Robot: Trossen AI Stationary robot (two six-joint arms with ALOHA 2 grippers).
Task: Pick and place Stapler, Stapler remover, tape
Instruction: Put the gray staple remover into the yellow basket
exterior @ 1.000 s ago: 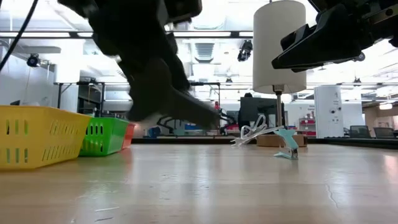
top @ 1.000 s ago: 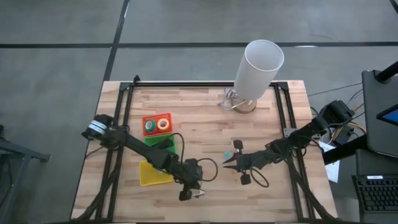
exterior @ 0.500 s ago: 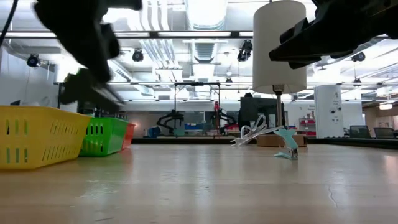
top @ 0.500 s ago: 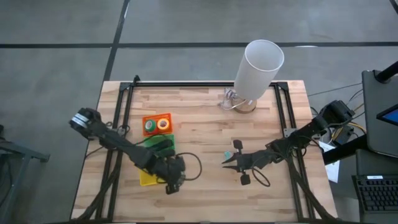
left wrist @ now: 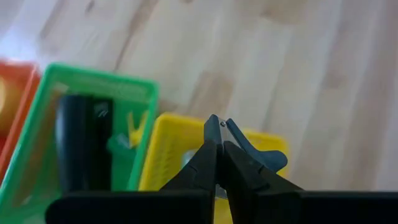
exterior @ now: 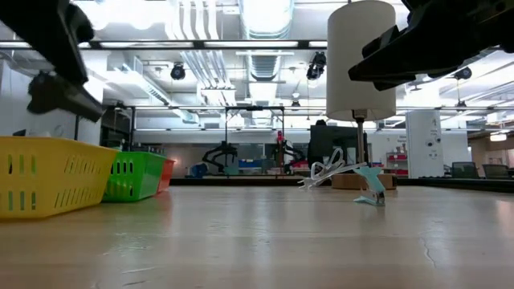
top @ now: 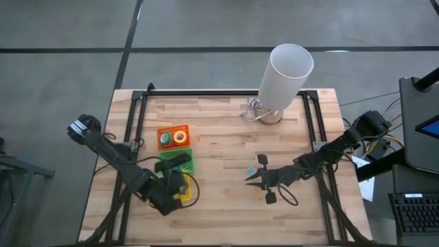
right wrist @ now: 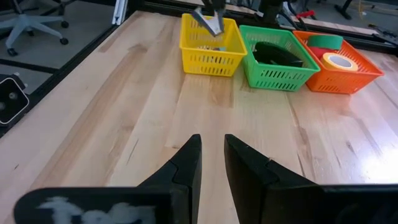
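Seemingly unlabelled, the stapler (left wrist: 82, 146) lies inside the green basket (left wrist: 134, 87).

Grey floor (top: 206, 27), bright ceiling lights (exterior: 261, 12)

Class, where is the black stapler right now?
High view: the stapler lies inside the green basket, table's left half, between the orange basket and yellow basket.

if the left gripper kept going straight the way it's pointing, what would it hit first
Most likely the yellow basket. In the left wrist view the left gripper, shut on a small blue-grey piece, points down at it from just above. The gap between them is hard to judge.
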